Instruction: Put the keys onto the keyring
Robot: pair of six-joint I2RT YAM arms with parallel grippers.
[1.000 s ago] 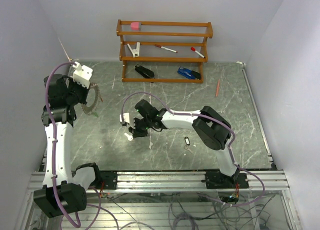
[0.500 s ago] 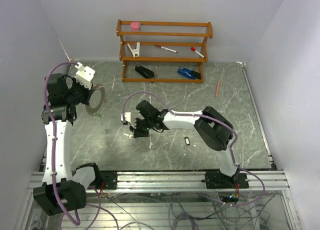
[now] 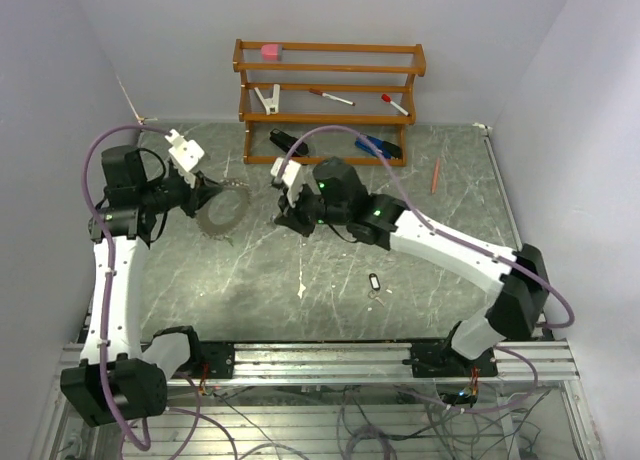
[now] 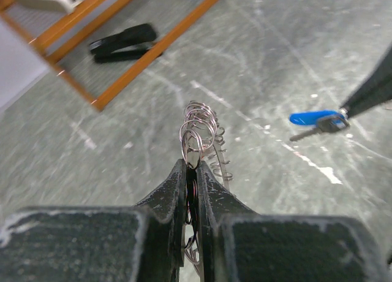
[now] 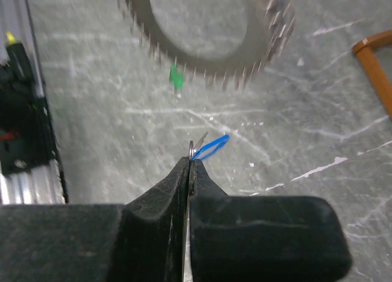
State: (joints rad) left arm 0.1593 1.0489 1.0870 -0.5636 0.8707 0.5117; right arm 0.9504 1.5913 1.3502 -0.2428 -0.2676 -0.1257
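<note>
My left gripper [image 3: 205, 193] is shut on the keyring [image 3: 223, 208], a large toothed silvery ring held above the table at left. In the left wrist view the jaws [image 4: 193, 165] pinch the ring's rim [image 4: 199, 125] edge-on. My right gripper [image 3: 283, 215] is shut on a key with a blue tag [image 5: 212, 146], held just right of the ring. That key also shows in the left wrist view [image 4: 318, 118]. The ring hangs ahead of the key in the right wrist view [image 5: 205, 37]. A green tag [image 5: 177, 78] shows under its rim. A black-tagged key [image 3: 374, 280] lies on the table.
A wooden rack [image 3: 328, 105] stands at the back with a pink eraser, a white clip, red-capped pens, a black stapler [image 3: 288, 142] and a blue stapler [image 3: 378, 146]. An orange pencil [image 3: 436, 175] lies at back right. White marble veins show mid-table.
My right arm has risen from the table and swung back toward the ring, the blue-tagged key in its jaws. My left gripper has carried the keyring right, toward the middle.
</note>
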